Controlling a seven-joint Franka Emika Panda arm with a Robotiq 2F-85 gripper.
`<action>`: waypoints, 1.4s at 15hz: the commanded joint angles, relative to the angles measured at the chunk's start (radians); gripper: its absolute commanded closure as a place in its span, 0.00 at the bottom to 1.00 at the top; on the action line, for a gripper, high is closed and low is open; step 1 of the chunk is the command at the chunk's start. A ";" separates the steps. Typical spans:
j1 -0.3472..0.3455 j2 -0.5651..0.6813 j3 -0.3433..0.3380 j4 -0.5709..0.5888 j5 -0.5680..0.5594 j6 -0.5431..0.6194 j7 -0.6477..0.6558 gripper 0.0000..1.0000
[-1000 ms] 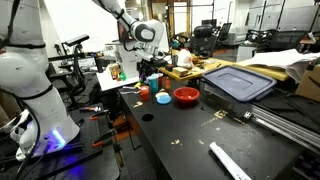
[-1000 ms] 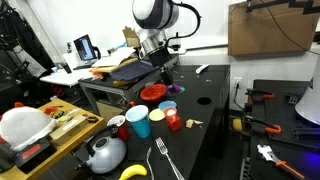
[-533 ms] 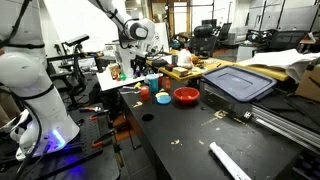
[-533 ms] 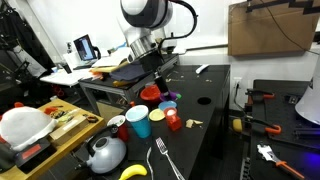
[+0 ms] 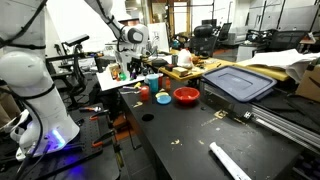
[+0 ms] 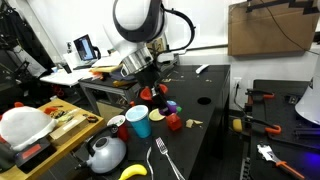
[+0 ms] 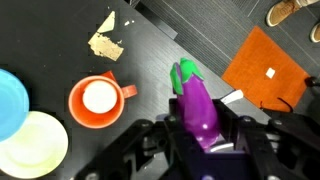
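While hanging above the black table (image 7: 50, 25), ringed by clutter below. Seen from the wrist: an orange mug (image 7: 97, 98) with a white inside, just to the left of the gripper (image 7: 200, 128) and nearest of all beneath it. Beyond that, at the frame's left edge, a blue dish (image 7: 10, 100) and a pale yellow plate (image 7: 30, 150), close against each other. Farther up, a torn tan scrap (image 7: 105, 44) lying flat on the tabletop. Past the table's edge, an orange mat (image 7: 265, 65) down on the floor. In an exterior view, a red bowl (image 5: 186, 96) and a dark blue-grey bin lid (image 5: 238, 80) off to one side, well apart from the arm.

Closed partway, clamped on a toy eggplant (image 7: 197, 100), one finger pressed to each flank. Held in the air near the table's edge, apart from the mug. Glossy purple body, green stalk cap at the far tip, pointing away from the wrist. Lower end hidden between the fingers.
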 commanded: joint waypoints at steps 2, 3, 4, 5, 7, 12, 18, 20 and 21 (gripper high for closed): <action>0.024 0.128 -0.024 0.078 -0.045 0.036 0.148 0.87; 0.025 0.151 -0.027 0.091 -0.048 0.039 0.170 0.87; 0.026 0.172 -0.030 0.104 -0.047 0.044 0.186 0.87; 0.026 0.191 -0.031 0.116 -0.045 0.044 0.197 0.87; 0.014 0.196 -0.015 0.126 -0.020 0.026 0.177 0.87; 0.014 0.197 0.000 0.115 -0.021 -0.012 0.153 0.87; 0.036 0.234 -0.012 0.122 -0.048 -0.012 0.172 0.87; 0.042 0.256 -0.016 0.128 -0.060 -0.002 0.178 0.87; 0.045 0.267 -0.019 0.130 -0.069 0.004 0.180 0.87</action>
